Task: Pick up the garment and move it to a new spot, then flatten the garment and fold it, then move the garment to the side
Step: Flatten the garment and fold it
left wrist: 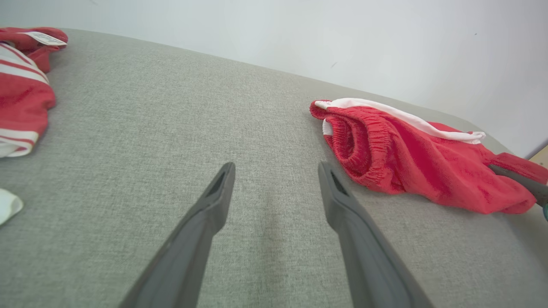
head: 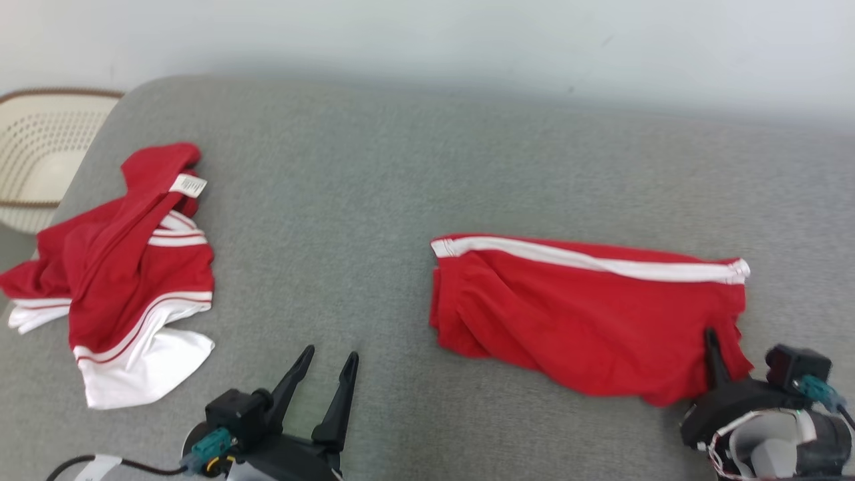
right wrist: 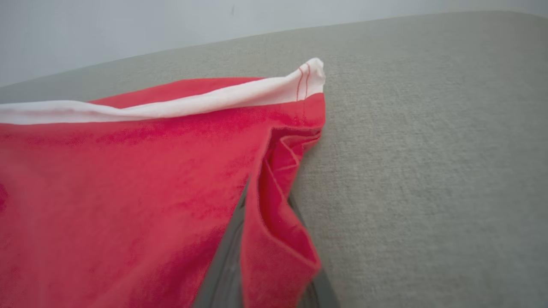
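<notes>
Red shorts point(head: 588, 307) with a white stripe point(head: 588, 262) along their far edge lie folded on the right half of the grey padded surface point(head: 374, 200). They are stretched lengthwise from left to right. The elastic waistband point(left wrist: 359, 141) forms the left end and is bunched into a loose roll, as my left wrist view shows. The hem end points toward my right side.

My right hand point(head: 715, 344) is at the near right corner of the shorts. In my right wrist view a pleat of red cloth runs down between my two fingers point(right wrist: 224, 265). They stand close together on either side of it, so I have that corner pinched. The rest of the cloth drapes over and hides most of the fingers. The corner of the white stripe sticks up just beyond the pleat.

My left hand point(head: 330, 355) sits low at the near edge, left of the middle, well apart from the shorts. Its fingers are spread wide with bare grey fabric between them, and it has hold of nothing. It points up the surface, with the waistband end off to its right.

A second garment point(head: 133, 280), red with white bands and white panels, lies crumpled in a heap near the left edge. A white care label point(head: 188, 185) is turned up at its top. Beyond that edge stands a cream perforated basket point(head: 40, 147) with a brown rim. A pale wall point(head: 467, 40) runs behind everything.
</notes>
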You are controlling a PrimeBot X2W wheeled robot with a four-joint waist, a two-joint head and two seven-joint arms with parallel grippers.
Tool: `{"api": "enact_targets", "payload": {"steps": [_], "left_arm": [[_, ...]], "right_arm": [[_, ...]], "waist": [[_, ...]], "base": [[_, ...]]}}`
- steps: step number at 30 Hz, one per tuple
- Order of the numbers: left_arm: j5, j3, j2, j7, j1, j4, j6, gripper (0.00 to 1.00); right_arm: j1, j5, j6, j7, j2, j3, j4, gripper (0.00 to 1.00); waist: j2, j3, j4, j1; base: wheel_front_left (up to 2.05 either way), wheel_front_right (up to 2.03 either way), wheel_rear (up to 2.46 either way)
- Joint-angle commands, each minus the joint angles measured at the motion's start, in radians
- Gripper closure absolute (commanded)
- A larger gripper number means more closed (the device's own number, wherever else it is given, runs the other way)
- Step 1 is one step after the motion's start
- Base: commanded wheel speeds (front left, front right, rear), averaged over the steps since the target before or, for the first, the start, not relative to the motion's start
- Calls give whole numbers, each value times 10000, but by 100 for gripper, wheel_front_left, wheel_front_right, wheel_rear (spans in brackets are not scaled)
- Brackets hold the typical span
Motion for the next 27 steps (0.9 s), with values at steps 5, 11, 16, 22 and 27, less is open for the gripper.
{"api": "enact_targets", "payload": {"steps": [5, 11, 16, 22, 27], "left_arm": [[195, 206, 20, -8, 570, -66, 10, 0], [113, 160, 19, -8, 761, -152, 10, 0], [208, 205, 20, -8, 857, -163, 8, 0], [80, 182, 19, -8, 783, -160, 10, 0], [-48, 65, 18, -8, 703, -156, 10, 0]], "right_arm": [[578, -279, 0, -1, 44, -475, -143, 100], [664, -901, 0, -1, 75, -388, -1318, 100], [721, -1026, 0, -3, 118, 891, -2894, 100], [366, -578, 0, -1, -40, 3490, -3726, 100], [-115, -185, 0, -3, 67, 5068, -3229, 100]], "waist": [[0, -819, -800, 1], [0, -788, -805, 1], [0, -755, -790, 1], [0, -714, -611, 1], [0, -656, -278, 1]], "base": [[0, 0, 0], [0, 0, 0], [0, 0, 0], [0, 0, 0], [0, 0, 0]]}}
